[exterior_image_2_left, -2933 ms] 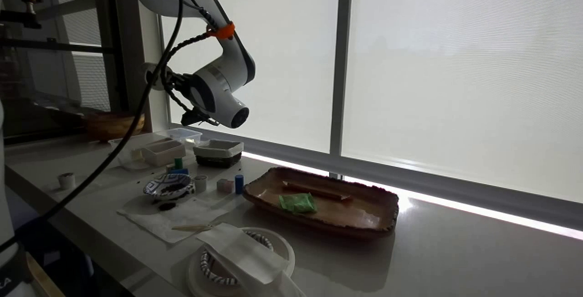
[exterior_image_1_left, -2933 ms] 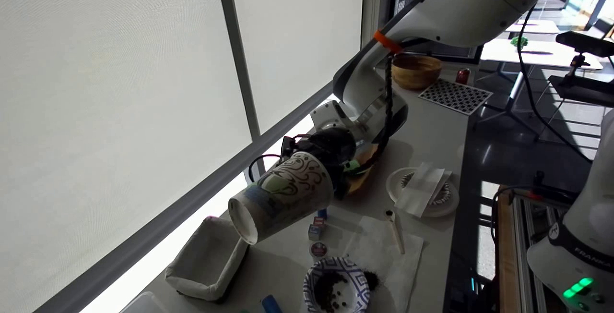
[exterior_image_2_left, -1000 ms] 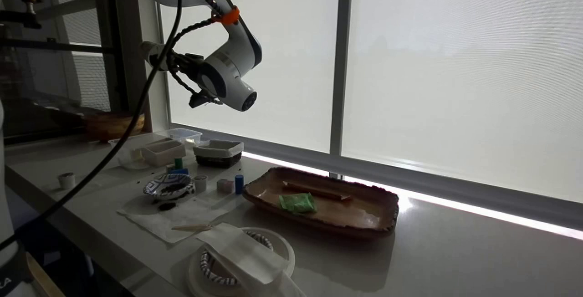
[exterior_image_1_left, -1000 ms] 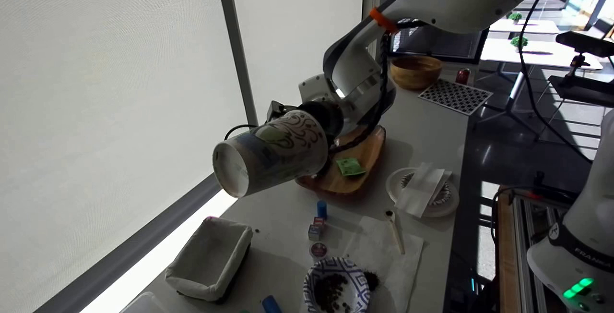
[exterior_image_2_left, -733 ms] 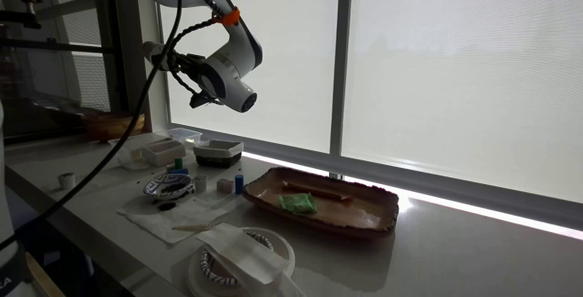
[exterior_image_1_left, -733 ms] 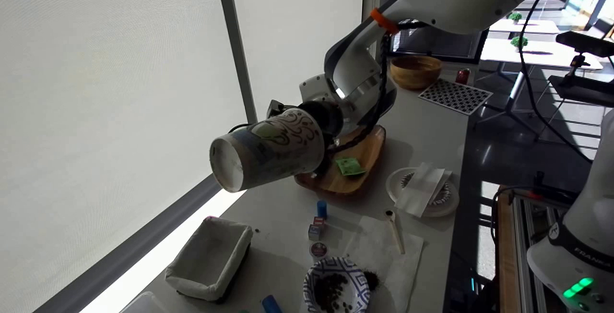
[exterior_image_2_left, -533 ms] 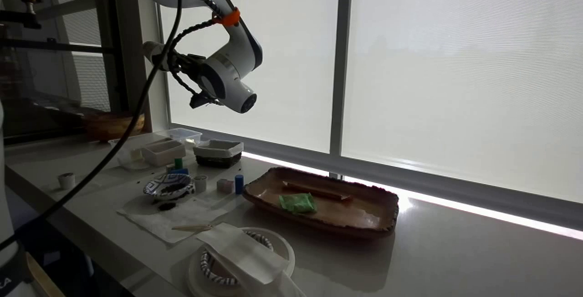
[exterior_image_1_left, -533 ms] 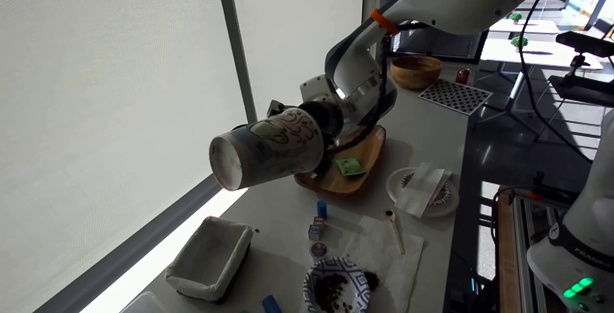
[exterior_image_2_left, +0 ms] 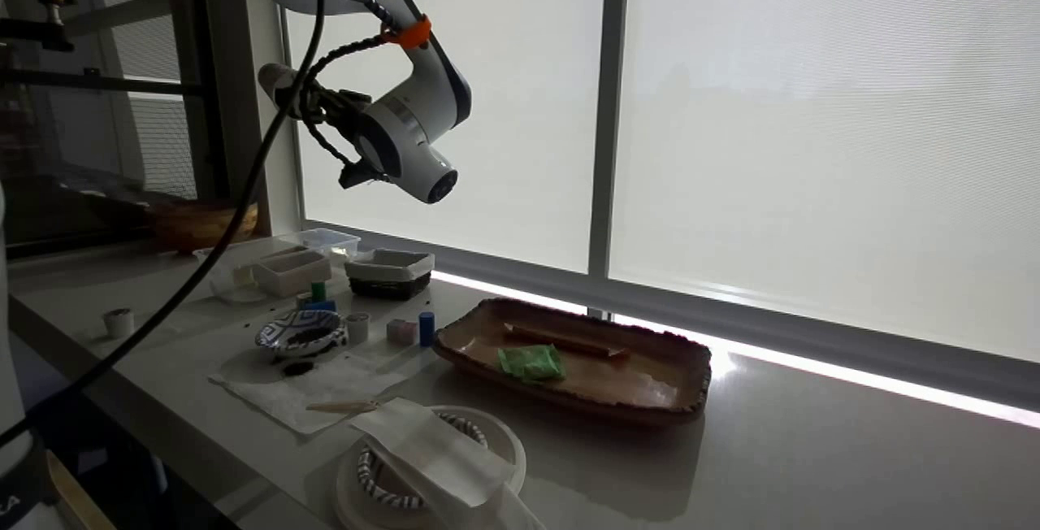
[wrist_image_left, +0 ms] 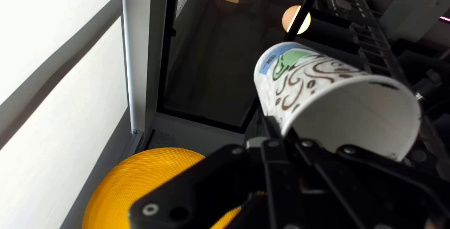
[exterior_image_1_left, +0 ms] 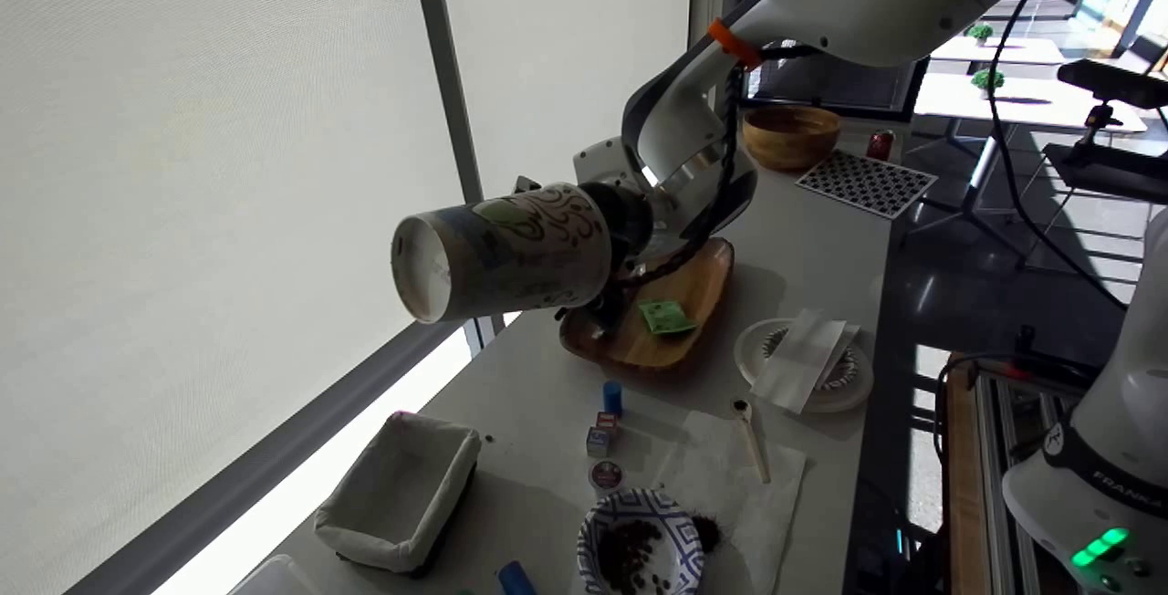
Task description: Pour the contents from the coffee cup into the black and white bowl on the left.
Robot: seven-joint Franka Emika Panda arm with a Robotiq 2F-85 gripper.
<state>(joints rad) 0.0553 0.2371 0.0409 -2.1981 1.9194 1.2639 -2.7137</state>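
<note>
We find a paper coffee cup [exterior_image_1_left: 506, 253], printed with brown swirls, lying on its side in mid-air near the middle of an exterior view. Its long axis runs almost straight across: the base [exterior_image_1_left: 422, 268] is at the left end, and the mouth is turned right, toward the gripper [wrist_image_left: 285, 136], so the cup reaches left from the end of the white arm [exterior_image_1_left: 876, 2], the only one here. In an exterior view where the cup [exterior_image_2_left: 276, 81] is small, at upper left, its base shows higher than the rest, so the mouth probably dips a little.

In the wrist view the black fingers [wrist_image_left: 271, 128], low and right of centre, are clamped on the cup's wall at the rim, one outside, one apparently inside. What we can see of the interior is pale and bare.

The geometric-patterned black and white bowl [exterior_image_1_left: 639, 502] is below the cup in both exterior views, well apart from it; whether the mouth is right over it, we cannot say. Inside it are dark brown bits [exterior_image_1_left: 625, 551], perhaps coffee beans. We judge the pour still under way; keeping the cup tipped would seem the next need, and leftovers could spill as its axis swings.

Just beside the bowl, a dark heap [exterior_image_1_left: 706, 533] lies on a paper towel [exterior_image_1_left: 721, 467]. Farther up the frame is a wooden tray [exterior_image_1_left: 710, 271] with a green packet [exterior_image_1_left: 666, 317].
</note>
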